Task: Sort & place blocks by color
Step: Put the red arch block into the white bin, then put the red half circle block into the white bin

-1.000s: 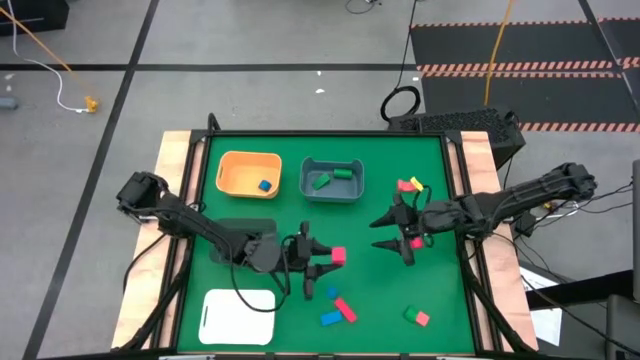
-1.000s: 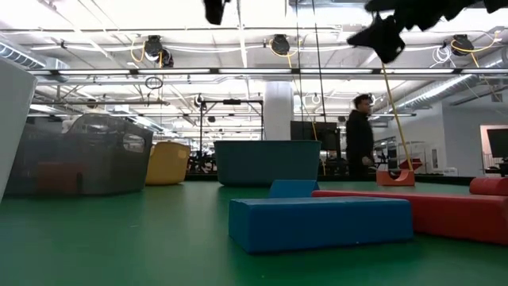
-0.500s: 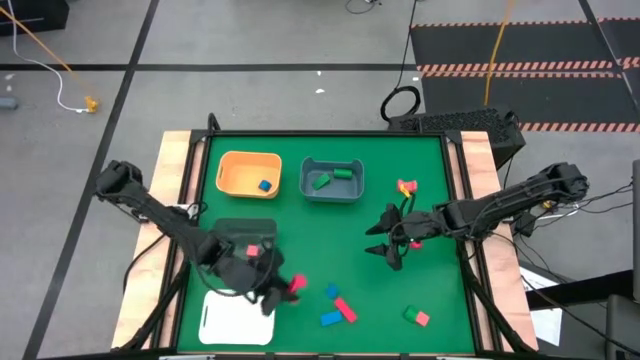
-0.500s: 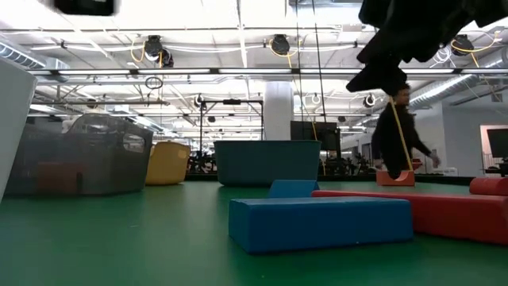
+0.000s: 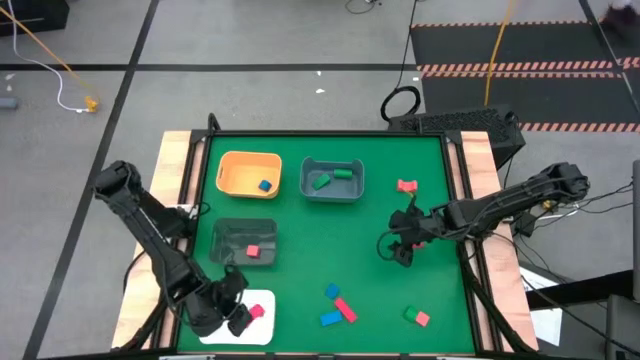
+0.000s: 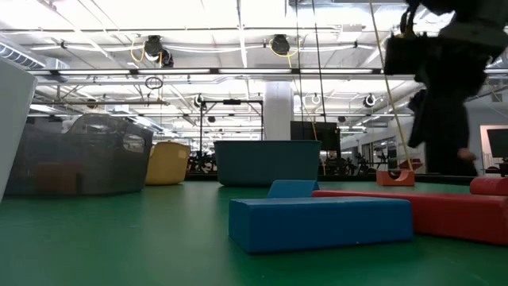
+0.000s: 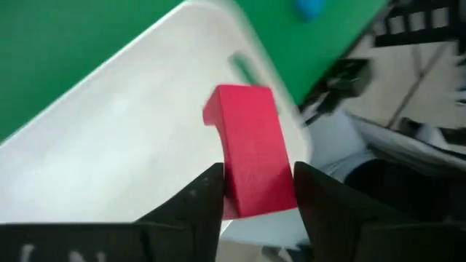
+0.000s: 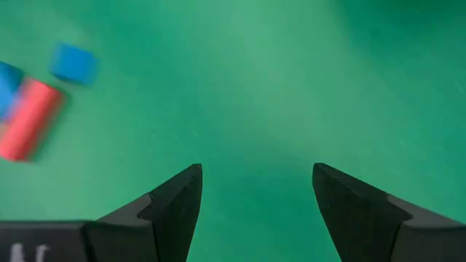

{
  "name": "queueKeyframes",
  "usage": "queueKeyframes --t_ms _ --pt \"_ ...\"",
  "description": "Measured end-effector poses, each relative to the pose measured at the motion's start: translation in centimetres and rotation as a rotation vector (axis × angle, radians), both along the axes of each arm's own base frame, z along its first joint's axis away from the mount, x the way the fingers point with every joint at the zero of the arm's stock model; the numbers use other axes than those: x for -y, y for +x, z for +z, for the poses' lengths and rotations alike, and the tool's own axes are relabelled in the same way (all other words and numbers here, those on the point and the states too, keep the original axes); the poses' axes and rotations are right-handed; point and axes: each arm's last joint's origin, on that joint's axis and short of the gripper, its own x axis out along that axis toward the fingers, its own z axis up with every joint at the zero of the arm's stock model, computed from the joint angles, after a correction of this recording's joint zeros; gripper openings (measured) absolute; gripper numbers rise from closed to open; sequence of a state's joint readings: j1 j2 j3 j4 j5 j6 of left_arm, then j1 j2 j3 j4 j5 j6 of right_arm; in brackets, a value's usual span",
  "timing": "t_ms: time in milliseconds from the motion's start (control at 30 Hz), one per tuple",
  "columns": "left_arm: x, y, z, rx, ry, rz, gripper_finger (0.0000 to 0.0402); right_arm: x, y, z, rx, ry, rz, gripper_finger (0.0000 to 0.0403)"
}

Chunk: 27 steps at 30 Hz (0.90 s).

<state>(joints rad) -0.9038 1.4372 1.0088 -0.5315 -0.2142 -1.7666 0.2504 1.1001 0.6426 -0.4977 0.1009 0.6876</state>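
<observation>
While the left hand [image 7: 251,191] pinches a matte red rectangular block [image 7: 250,149] above the flat white plastic tray [image 5: 222,303] at the lower left of the high view, the right hand [image 8: 255,191] hangs spread over bare green counter [image 5: 300,225] right of centre, near a blurred red bar [image 8: 29,120].

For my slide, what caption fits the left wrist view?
Left gripper holds a red block over the white tray.

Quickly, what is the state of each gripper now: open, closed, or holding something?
Left gripper: closed on a red block, over the white tray.
Right gripper: open, empty, over the green mat.
</observation>
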Motion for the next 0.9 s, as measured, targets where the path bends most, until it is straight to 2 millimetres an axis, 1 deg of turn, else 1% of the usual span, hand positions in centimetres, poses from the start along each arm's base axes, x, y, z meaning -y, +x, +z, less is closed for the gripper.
queueKeyframes --t_ms 167,300,400,533,600,733,833,900 --pt "-0.4 -0.9 -0.6 -0.130 0.007 0.053 0.0102 0.2 -0.9 -0.5 -0.111 -0.012 -0.033 0.0251" --pt "-0.6 -1.0 -0.7 -0.159 0.024 0.064 0.0067 0.3 -1.3 -0.7 -0.154 -0.025 -0.032 0.0251" --pt "-0.8 -0.8 -0.7 -0.161 0.022 0.075 0.0055 0.4 -1.6 -0.8 -0.186 -0.034 -0.032 0.0251" --pt "-1.3 0.1 -0.6 -0.143 0.003 0.103 0.0058 0.6 -2.2 -1.0 -0.244 -0.050 -0.032 0.0251" --pt "-1.4 1.0 -0.3 -0.074 -0.010 0.091 0.0068 0.6 -2.5 -1.1 -0.278 -0.059 -0.032 0.0251" --pt "-1.3 3.5 1.2 0.214 -0.004 -0.011 0.0095 0.7 -3.0 -1.2 -0.334 -0.059 -0.027 0.0251" --pt "-1.9 5.3 2.4 0.412 0.050 -0.071 0.0116 0.8 -3.4 -1.2 -0.385 -0.075 0.009 0.0251" --pt "-2.5 6.2 2.9 0.511 0.123 -0.108 0.0128 0.9 -3.9 -1.3 -0.437 -0.108 0.068 0.0251"
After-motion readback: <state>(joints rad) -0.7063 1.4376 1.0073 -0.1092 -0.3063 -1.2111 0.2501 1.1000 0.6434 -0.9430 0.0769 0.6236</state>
